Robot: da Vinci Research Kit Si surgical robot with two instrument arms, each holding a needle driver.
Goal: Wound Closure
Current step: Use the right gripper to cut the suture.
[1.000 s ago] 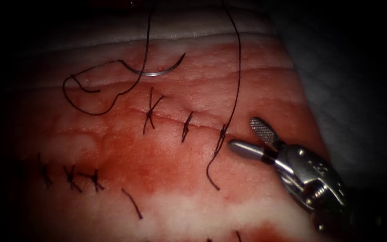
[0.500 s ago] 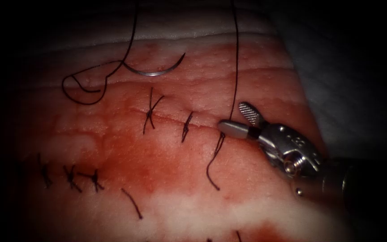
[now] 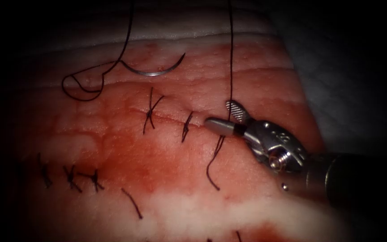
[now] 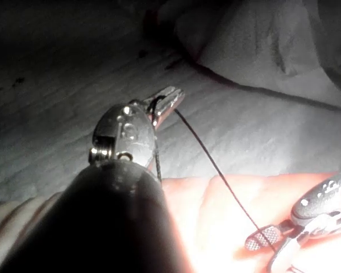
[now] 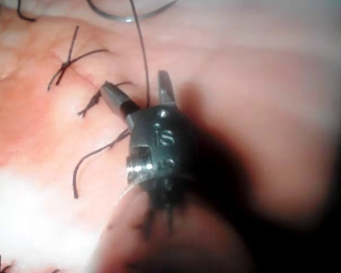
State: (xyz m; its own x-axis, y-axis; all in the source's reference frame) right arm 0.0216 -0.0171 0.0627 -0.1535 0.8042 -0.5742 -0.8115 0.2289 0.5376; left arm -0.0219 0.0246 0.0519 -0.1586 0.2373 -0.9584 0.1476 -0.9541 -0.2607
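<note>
The pale, red-stained pork-belly tissue [image 3: 166, 161] carries a thin cut [image 3: 175, 120] running from left toward right; 3 dark stitches cross it, and the curved steel needle [image 3: 155, 68] lies loose on the tissue's surface above the cut, not in the tissue and held by neither tool; its point is turned up at the right; the tissue's upper edge sits just beyond the needle, and its right edge slants down beside the right tool, with dark cloth past it; the lower left of the tissue is open room, bearing a second row of dark knots [image 3: 70, 177] and a short cut end of thread [image 3: 132, 203].

The dark thread [image 3: 230, 54] rises straight up from the rightmost stitch [image 3: 220, 142] and is taut; a slack loop of it curls on the tissue left of the needle; a loose tail hangs below the stitch.

The right silver end effector [image 3: 222, 116] comes in low from the right, wrist bent, jaws parted wide around the taut thread just above the stitch, gripping nothing; the right wrist view shows the letters "IS" stamped on its clevis.

The left silver end effector [image 4: 169, 99], seen in the left wrist view, is held high above the tissue, jaws closed on the thread.
</note>
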